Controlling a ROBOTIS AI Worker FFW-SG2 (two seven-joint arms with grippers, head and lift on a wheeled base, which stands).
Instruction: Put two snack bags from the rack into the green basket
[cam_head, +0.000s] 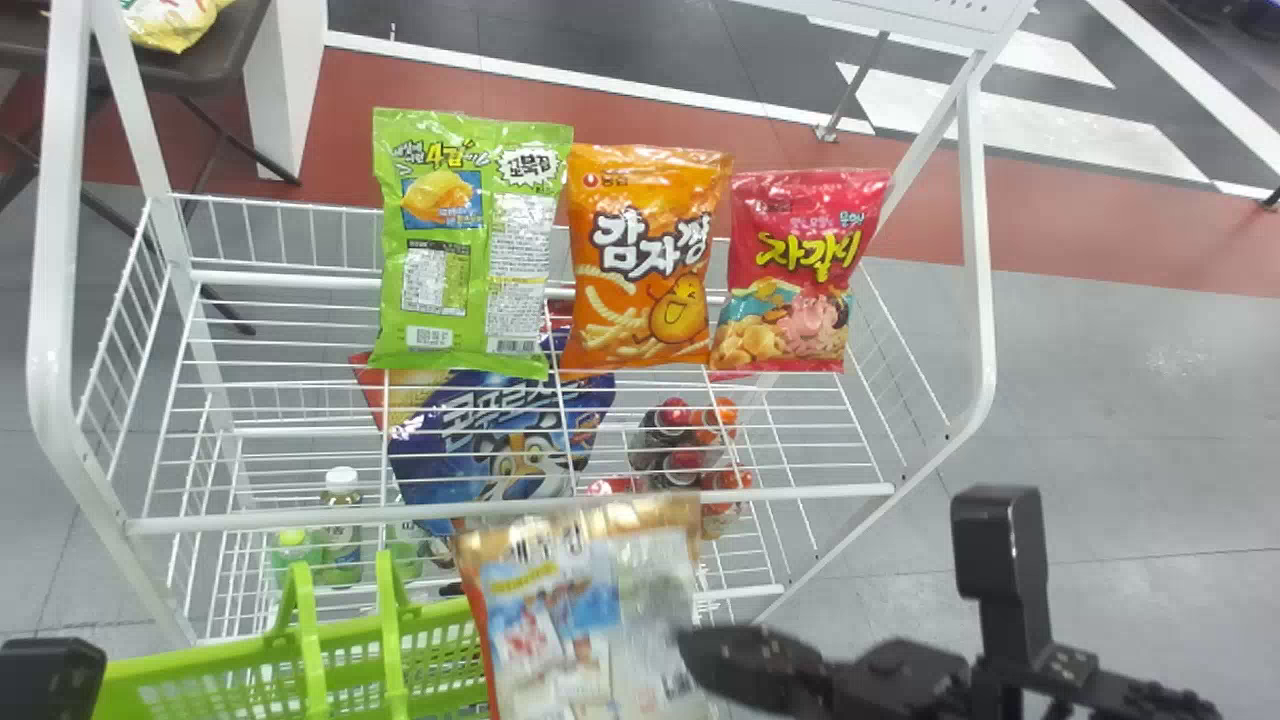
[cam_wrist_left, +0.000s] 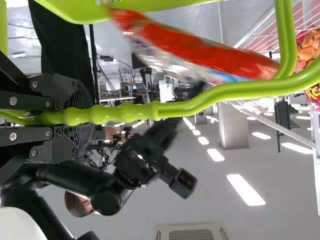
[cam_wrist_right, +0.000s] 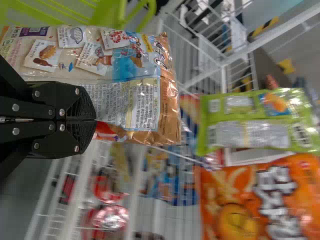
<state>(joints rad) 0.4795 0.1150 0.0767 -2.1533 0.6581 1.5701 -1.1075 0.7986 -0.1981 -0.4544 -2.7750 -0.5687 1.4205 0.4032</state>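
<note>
White wire rack (cam_head: 780, 493) | your right gripper (cam_head: 692, 645): jaws pinch gold-edged foil snack bag (cam_head: 565, 625) | left gripper (cam_wrist_left: 82, 118): jaws pinch green plastic basket handle (cam_wrist_left: 192, 104)

Green basket (cam_head: 205, 670) cut off by head view's bottom edge

Three snack bags stand side by side on the upper shelf of the rack (cam_head: 510, 516), toward its back: a left bag (cam_head: 465, 250), a middle bag (cam_head: 645, 265) and a right bag (cam_head: 800, 270). Below the left and middle ones lies a lower bag (cam_head: 490, 450), with capped bottles (cam_head: 690, 430) to its right and other bottles (cam_head: 341, 520) to its left. The basket (cam_head: 240, 670) is before the rack, at left, its handle (cam_wrist_left: 190, 106) in the left hand (cam_head: 50, 678). Just right of the basket, a fifth bag (cam_head: 590, 610) is in the right hand (cam_head: 700, 650).
</note>
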